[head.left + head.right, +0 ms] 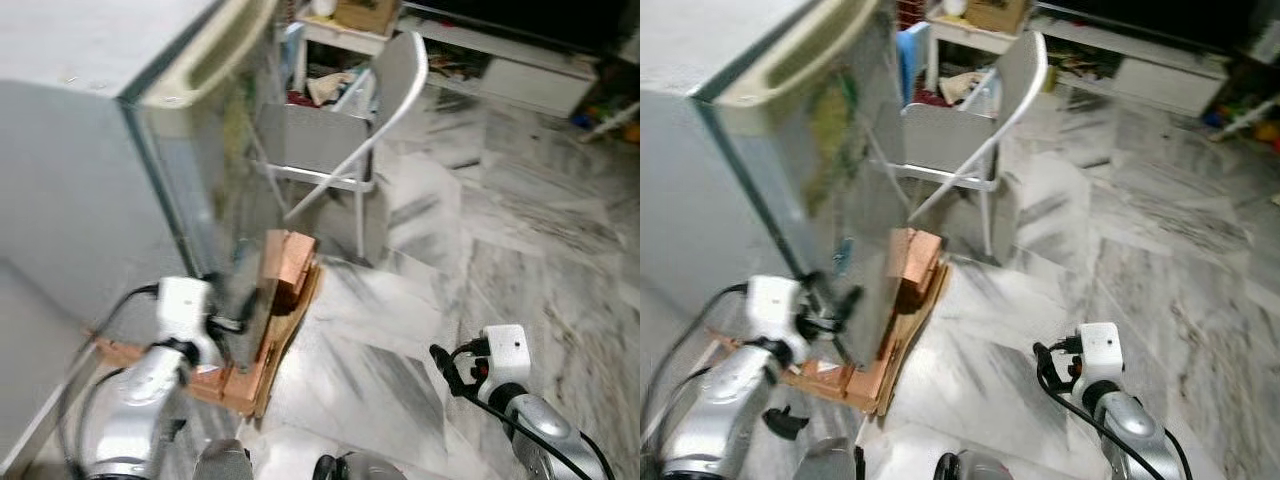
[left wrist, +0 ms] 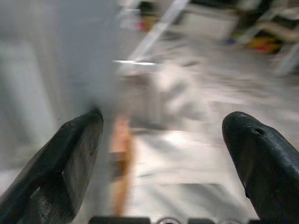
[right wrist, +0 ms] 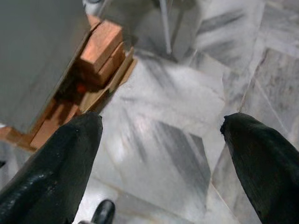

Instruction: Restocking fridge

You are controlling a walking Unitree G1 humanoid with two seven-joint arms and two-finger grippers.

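Observation:
A grey fridge (image 1: 90,200) stands on my left, its door (image 1: 845,190) topped by a beige handle strip (image 1: 205,62). It rests on orange bricks (image 1: 290,262) and wooden boards. My left gripper (image 1: 840,308) is low at the near edge of the door. In the blurred left wrist view this gripper (image 2: 163,126) is open, with one finger (image 2: 70,154) beside the door's edge and nothing held. My right gripper (image 3: 161,123) is open and empty above the marble floor (image 3: 177,154), to the right of the fridge; its black fingers (image 1: 447,366) point towards the bricks.
A grey folding chair (image 1: 345,140) stands just beyond the fridge door. Behind it is a white table (image 1: 335,35) with clutter and a cardboard box. A low white cabinet (image 1: 540,80) runs along the back right. Marble floor spreads to the right.

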